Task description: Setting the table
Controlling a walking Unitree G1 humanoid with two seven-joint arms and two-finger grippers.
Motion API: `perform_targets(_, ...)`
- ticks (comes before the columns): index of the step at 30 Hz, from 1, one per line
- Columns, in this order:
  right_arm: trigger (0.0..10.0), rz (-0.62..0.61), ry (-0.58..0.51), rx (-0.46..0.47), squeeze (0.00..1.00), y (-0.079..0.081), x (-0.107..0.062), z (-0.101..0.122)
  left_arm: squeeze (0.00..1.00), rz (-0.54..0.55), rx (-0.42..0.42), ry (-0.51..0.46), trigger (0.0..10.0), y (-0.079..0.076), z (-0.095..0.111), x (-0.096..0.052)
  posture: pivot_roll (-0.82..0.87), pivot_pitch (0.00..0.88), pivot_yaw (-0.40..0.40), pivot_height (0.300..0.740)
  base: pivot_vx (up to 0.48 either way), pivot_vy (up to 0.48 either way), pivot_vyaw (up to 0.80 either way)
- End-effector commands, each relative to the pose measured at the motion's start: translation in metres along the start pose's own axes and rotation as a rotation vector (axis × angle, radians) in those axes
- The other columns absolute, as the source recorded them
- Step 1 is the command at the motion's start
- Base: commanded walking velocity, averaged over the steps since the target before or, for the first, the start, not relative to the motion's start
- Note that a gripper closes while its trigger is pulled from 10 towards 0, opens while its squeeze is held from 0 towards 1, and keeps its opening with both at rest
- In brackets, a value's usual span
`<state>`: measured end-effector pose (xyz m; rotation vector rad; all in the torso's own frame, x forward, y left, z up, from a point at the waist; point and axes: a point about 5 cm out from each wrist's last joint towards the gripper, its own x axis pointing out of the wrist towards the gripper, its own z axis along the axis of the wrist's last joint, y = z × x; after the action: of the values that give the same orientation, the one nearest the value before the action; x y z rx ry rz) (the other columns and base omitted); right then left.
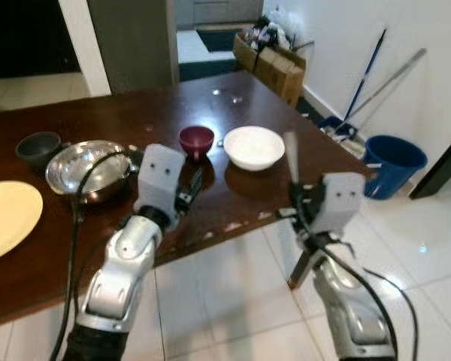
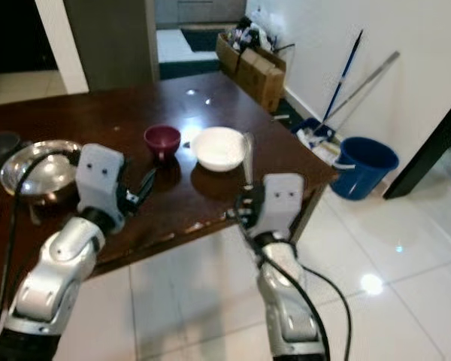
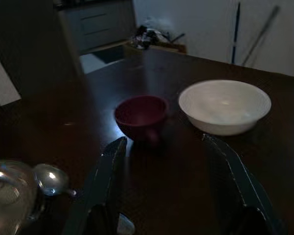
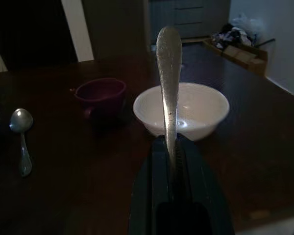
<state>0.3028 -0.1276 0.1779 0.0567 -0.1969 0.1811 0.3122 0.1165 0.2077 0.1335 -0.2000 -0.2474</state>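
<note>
The right end effector (image 4: 172,161) is clenched on the handle of a silver metal utensil (image 4: 167,78), holding it upright above the near edge of the dark brown wooden worktop (image 1: 120,120), just short of the white round bowl (image 1: 253,146). The left end effector (image 3: 169,166) hovers over the worktop with its fingers spread apart, grasping nothing, facing the small maroon cup (image 3: 140,116) beside the white bowl. A silver spoon (image 4: 22,139) lies near a shiny steel bowl (image 1: 86,167); a pale yellow plate (image 1: 7,218) sits toward the left edge.
</note>
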Motion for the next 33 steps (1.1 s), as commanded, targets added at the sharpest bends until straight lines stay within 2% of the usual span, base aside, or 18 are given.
perform_targets(1,10.0,0.011,0.012,0.003,0.00,-0.001,-0.001,-0.002,0.00,-0.011,0.004,0.019,10.0,-0.004,-0.003,-0.001,-0.05,0.034,0.077,0.740,0.469,0.000,0.00)
perform_targets(8,10.0,0.112,0.054,0.012,0.00,0.010,-0.002,-0.008,0.00,-0.021,0.001,0.017,10.0,-0.006,-0.002,-0.001,-0.05,0.029,0.082,0.740,0.467,0.000,0.00)
perform_targets(10,10.0,0.181,0.084,0.017,0.00,0.019,-0.007,-0.013,0.00,-0.023,-0.010,0.023,10.0,-0.006,-0.002,-0.001,-0.05,0.028,0.082,0.740,0.000,0.000,0.00)
perform_targets(14,10.0,0.242,0.114,0.017,0.00,0.026,-0.014,-0.018,0.00,-0.044,-0.033,0.014,10.0,-0.004,0.000,-0.003,-0.05,0.028,0.081,0.740,0.000,0.000,0.00)
perform_targets(23,10.0,0.180,0.199,0.007,0.00,0.023,-0.028,-0.037,0.00,-0.097,-0.013,0.009,10.0,0.009,0.007,-0.004,-0.05,0.035,0.082,0.740,0.000,0.000,0.00)
perform_targets(29,10.0,0.220,0.257,0.039,0.00,0.032,-0.037,-0.047,0.00,-0.102,-0.004,0.002,10.0,0.017,0.015,-0.002,-0.04,0.042,0.082,0.740,0.000,0.000,0.00)
perform_targets(33,10.0,0.192,0.307,0.057,0.00,0.032,-0.039,-0.054,0.00,-0.107,-0.002,-0.002,10.0,0.020,0.019,-0.001,-0.03,0.047,0.082,0.740,0.000,0.000,0.00)
